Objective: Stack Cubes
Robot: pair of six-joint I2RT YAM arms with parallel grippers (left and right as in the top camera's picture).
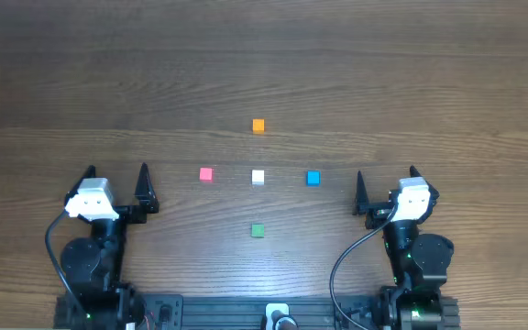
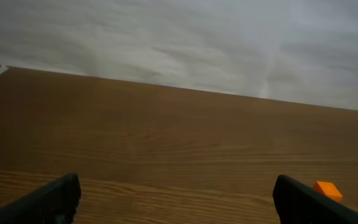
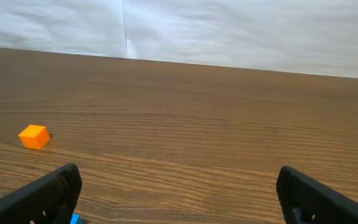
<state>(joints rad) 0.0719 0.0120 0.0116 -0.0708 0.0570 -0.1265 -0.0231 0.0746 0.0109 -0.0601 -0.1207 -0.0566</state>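
Five small cubes lie apart on the wooden table [image 1: 264,64]. An orange cube [image 1: 258,126] [image 2: 327,190] [image 3: 34,136] is farthest from the arms. A pink cube [image 1: 206,173], a white cube [image 1: 258,177] and a blue cube [image 1: 313,178] [image 3: 74,218] form a row. A green cube [image 1: 258,231] lies nearest the arm bases. My left gripper [image 1: 116,177] [image 2: 179,202] is open at the left, holding nothing. My right gripper [image 1: 386,180] [image 3: 179,196] is open at the right, just right of the blue cube, holding nothing.
A pale wall or sheet [image 3: 241,31] rises behind the table's far edge. The wood runs bare around the cubes, with wide room on the far half of the table. The arm bases and cables [image 1: 356,257] sit along the near edge.
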